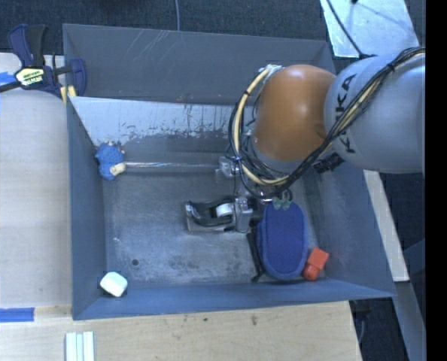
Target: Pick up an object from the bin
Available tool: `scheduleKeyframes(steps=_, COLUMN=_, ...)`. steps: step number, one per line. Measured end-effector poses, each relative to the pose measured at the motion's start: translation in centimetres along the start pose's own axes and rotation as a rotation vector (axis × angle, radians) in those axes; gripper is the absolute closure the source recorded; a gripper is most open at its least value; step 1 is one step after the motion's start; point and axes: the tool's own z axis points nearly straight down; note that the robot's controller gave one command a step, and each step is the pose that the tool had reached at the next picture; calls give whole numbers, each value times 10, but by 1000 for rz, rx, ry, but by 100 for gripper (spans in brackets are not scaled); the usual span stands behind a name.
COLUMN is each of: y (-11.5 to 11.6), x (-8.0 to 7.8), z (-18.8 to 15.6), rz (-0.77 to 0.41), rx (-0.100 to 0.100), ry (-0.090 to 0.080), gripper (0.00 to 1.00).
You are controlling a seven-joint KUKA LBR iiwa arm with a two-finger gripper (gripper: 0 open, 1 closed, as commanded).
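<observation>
Tool, open or closed not discernible, is hovering low in bin, blue oval pad and orange piece lying just beside.

Blue crumpled item, cream-tipped: 10 o'clock. Cream block: 8 o'clock corner. Blue oval pad: 4 o'clock, with orange block just beside it.

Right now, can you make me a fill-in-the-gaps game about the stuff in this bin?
1. The small block beside the big oval pouch is ____ in colour.
2. The big oval pouch is coloured ____.
3. The pale little block lies in the lower ____ corner of the bin, as the view shows it.
4. In the view, the gripper is just to the ____ of the pouch.

Missing words: orange; blue; left; left.
</observation>
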Motion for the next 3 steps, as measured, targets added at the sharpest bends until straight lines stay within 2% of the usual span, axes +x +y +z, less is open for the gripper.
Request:
scheduleKeyframes(steps=1, y=4, x=11, z=15, rz=-11, rx=-1, ry=-3, gripper=0)
scheduleKeyframes(steps=2, y=4, x=-2, z=53, rz=20, rx=-2, ry=-1, gripper=0)
scheduleKeyframes(steps=3, y=4, x=-3, z=51, rz=22, rx=-3, ry=-3, gripper=0)
